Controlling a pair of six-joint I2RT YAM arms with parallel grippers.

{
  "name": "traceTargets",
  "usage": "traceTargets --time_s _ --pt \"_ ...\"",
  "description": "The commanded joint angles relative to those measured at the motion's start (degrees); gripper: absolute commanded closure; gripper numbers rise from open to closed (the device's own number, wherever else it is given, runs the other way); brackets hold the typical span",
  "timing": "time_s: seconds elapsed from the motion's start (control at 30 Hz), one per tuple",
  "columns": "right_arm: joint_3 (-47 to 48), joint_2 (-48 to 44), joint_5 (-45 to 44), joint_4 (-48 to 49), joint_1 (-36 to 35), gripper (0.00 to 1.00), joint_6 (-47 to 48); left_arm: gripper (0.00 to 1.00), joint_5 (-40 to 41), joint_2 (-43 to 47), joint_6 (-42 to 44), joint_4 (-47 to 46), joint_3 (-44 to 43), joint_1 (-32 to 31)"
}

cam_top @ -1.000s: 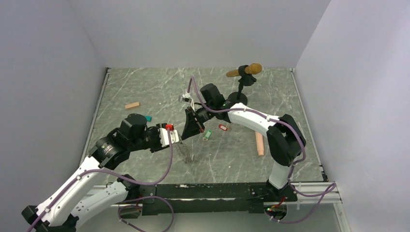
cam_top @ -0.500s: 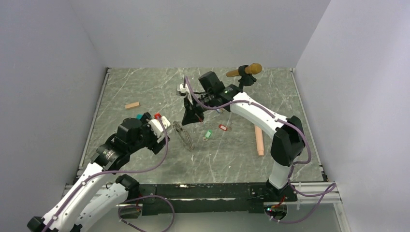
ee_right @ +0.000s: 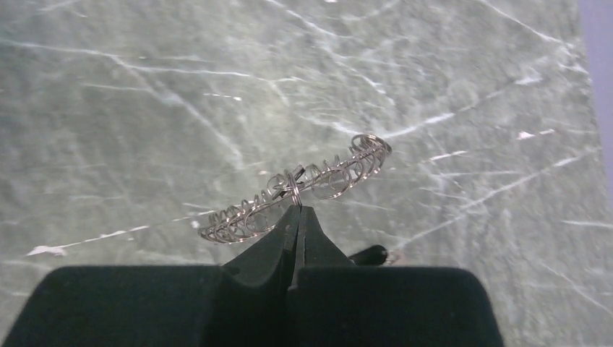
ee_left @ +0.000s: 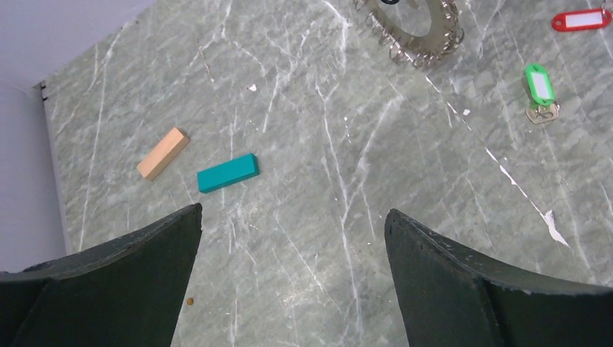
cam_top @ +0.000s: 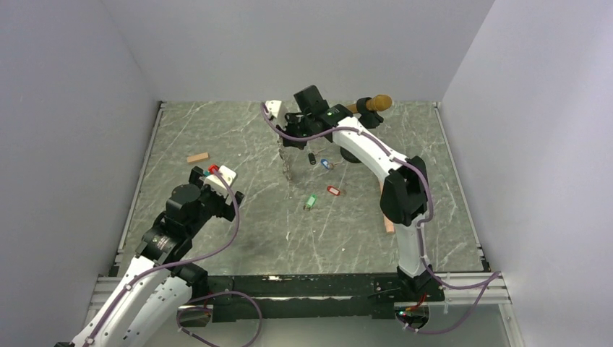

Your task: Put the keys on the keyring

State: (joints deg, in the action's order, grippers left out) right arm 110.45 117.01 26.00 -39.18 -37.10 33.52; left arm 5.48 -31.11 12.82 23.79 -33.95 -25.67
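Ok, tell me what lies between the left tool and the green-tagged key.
Nothing: the left wrist view shows only bare marble table between the open left tool and the green-tagged key.

Both arms, left arm [cam_top: 148, 285] and right arm [cam_top: 365, 148]: white shells, black round joint housings. A purple cable [cam_top: 236, 220] loops along each. Black base rail [cam_top: 311, 285]. White camera block [cam_top: 225, 176] with a red bit on the left wrist. On the left gripper [ee_left: 293, 217], dark matte wedge fingers [ee_left: 463, 289] with rough edges. The right gripper [ee_right: 296, 215] has the same, tapering to narrow tips.
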Motion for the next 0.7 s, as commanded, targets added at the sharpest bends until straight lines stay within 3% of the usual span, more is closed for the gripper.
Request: traceTargets --time_s 0.0,0.23,0.5,0.67 --pt "7.66 2.12 -3.39 0.2 0.43 1.0 1.01 0.01 2.14 0.62 -0.75 -2.95 -0.32 0.33" --pt "20.0 9.43 1.26 0.65 -0.07 1.0 -2.91 0.01 3.38 0.7 -0.4 -2.69 -0.54 0.57" --pt "25.94 18.68 -7.71 18.55 3.88 1.0 -15.68 0.01 3.11 0.69 -0.17 -2.77 -0.28 0.8" --pt "23.49 21.68 -11.28 22.52 6.02 1.0 -14.99 0.01 2.67 -0.14 0.01 -2.9 -0.23 0.97"
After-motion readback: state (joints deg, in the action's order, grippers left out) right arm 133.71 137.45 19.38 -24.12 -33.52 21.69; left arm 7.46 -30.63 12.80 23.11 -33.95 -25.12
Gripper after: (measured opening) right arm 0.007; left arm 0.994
